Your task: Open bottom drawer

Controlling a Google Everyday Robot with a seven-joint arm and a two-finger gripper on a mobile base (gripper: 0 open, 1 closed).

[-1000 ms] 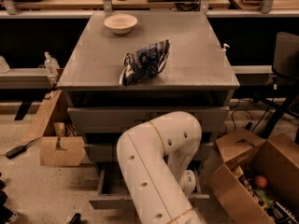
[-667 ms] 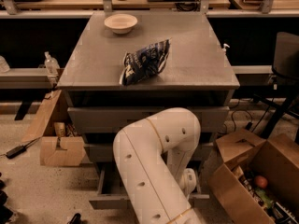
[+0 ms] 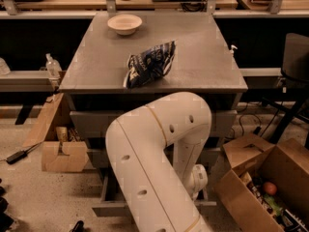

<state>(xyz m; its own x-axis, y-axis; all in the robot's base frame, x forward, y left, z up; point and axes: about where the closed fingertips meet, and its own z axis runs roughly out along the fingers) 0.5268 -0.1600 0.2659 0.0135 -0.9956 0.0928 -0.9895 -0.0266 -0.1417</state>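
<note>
- Desk (image 3: 203,57): you are looking at a grey unit with three drawer fronts stacked under its top.
- Bottom drawer (image 3: 112,209): it is sitting lowest in the stack, just above the floor. It is standing partly pulled out, with its front lying forward of the two fronts above it. Its middle is hiding behind the arm.
- Arm (image 3: 149,153): the large white arm is bending down in front of the desk and is covering the centre of all three fronts.
- Gripper (image 3: 197,179): it is reaching down at the bottom drawer, right of centre, and is mostly hiding behind the arm. You cannot tell whether it is spread or closed, or what it is gripping.
- Top drawer front (image 3: 91,122) and middle drawer front (image 3: 95,157): both are sitting flush with the unit.
- Bowl (image 3: 124,23): it is resting near the back of the desk top, left of centre.
- Snack bag (image 3: 149,64): the dark crumpled bag is lying near the middle of the top.
- Open cardboard box (image 3: 263,190): it is standing on the floor to the right, holding small items.
- Cardboard piece (image 3: 63,154): it is lying on the floor to the left.
</note>
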